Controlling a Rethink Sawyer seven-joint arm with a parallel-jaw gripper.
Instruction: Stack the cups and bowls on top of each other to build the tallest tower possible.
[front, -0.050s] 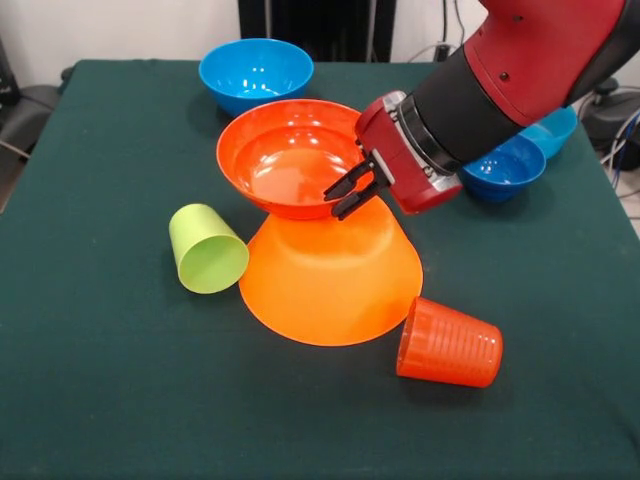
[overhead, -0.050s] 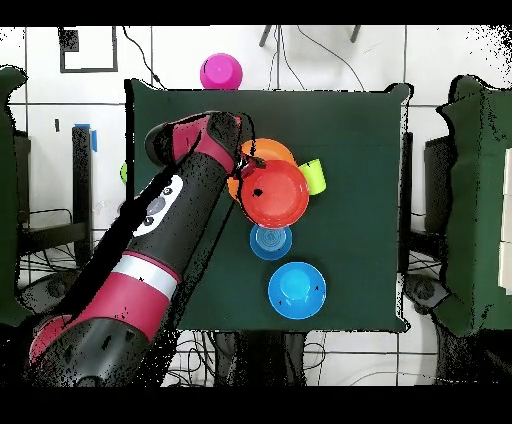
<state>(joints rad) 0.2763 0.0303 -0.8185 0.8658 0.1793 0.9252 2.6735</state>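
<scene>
The jaws (front, -0.050s: 348, 192) sit right at the edge of the red-orange bowl (front, -0.050s: 285, 155); the two black fingers are close together, and it looks like they pinch the bowl's rim between them, though I cannot be fully sure; the gap is narrow.

The red-orange bowl is open side up, shiny and round; it is not yet set down on the flat bottom of the big light-orange bowl (front, -0.050s: 335, 280), which is upside down on the green tabletop (front, -0.050s: 100, 400); together they will make the tower, two bowls high; the top bowl leans a little and hangs away from the jaws, so it is not quite in the middle.

The green cup (front, -0.050s: 207, 248) lies on its side on the far side of the bowl from the jaws, low down on the tabletop, touching or almost touching the big bowl's edge; its open mouth faces the front camera. The ribbed orange cup (front, -0.050s: 450, 343) lies on its side too, below the jaws and farther from them than the green one; its long side runs across the tabletop.

A medium blue bowl (front, -0.050s: 255, 72) sits beyond the tower; small blue bowls (front, -0.050s: 505, 168) sit behind the arm; a pink bowl (overhead, -0.050s: 220, 72) shows past the tabletop's edge in the overhead view.

I think the next job is to set the bowl down gently so it stays put.
</scene>
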